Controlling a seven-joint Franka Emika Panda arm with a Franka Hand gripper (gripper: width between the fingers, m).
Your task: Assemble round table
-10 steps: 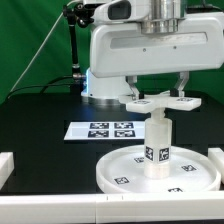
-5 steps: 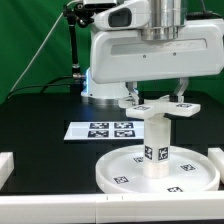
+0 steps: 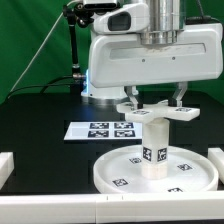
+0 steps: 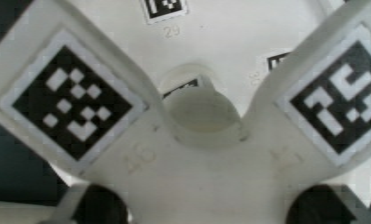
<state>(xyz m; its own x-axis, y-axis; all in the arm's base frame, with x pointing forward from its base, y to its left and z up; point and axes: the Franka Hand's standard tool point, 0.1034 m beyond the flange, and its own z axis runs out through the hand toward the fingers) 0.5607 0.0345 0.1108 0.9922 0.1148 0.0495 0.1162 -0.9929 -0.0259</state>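
Uses round disc (image 3: 108, 175), flat by the front edge of the bench (image 3: 40, 115), as a likely steady footing, with leg (image 3: 153, 148) upright at its centre. Holds cross-shaped base (image 3: 155, 113) level at the leg's top, hub over its end, probably for seating. Keeps it there with gripper (image 3: 156, 100) clamped on the base, fingers fairly wide.

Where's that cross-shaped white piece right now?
In the exterior view the cross-shaped base sits right of centre, atop the upright leg standing on the round disc, held by the gripper.
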